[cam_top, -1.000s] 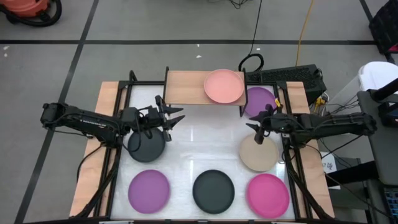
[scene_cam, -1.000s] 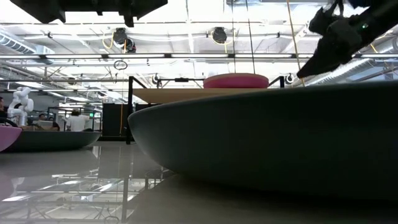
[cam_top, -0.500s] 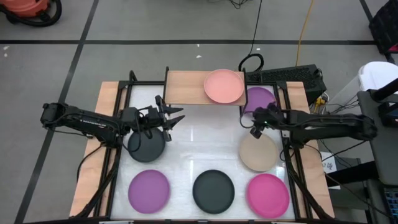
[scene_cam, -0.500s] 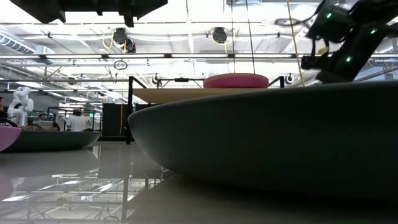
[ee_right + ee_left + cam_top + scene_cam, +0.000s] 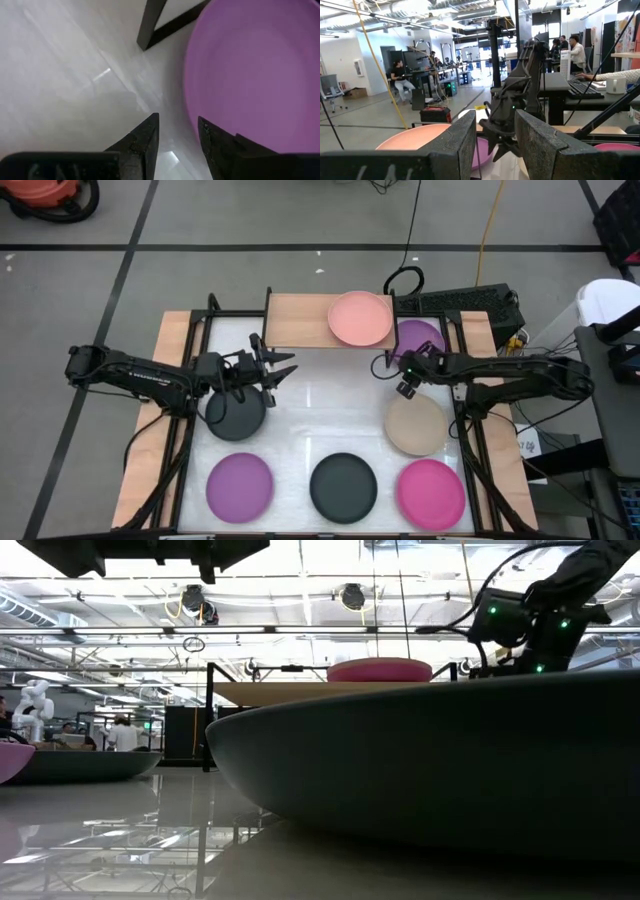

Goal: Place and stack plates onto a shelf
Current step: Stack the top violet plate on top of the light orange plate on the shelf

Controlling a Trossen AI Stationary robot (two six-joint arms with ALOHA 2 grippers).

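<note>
Right gripper (image 5: 400, 377) swung from beige plate (image 5: 416, 425) to purple plate (image 5: 250, 75) rim, jaws apart for pickup; I keep left gripper (image 5: 270, 368) parked agape over grey plate (image 5: 236, 414)

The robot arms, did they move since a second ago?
Yes. The right end effector swung off the beige plate toward the shelf, stopping beside the purple plate, fingers open and empty. Nothing was picked up or dropped. The left end effector stayed by the dark grey plate, and no plate moved.
</note>
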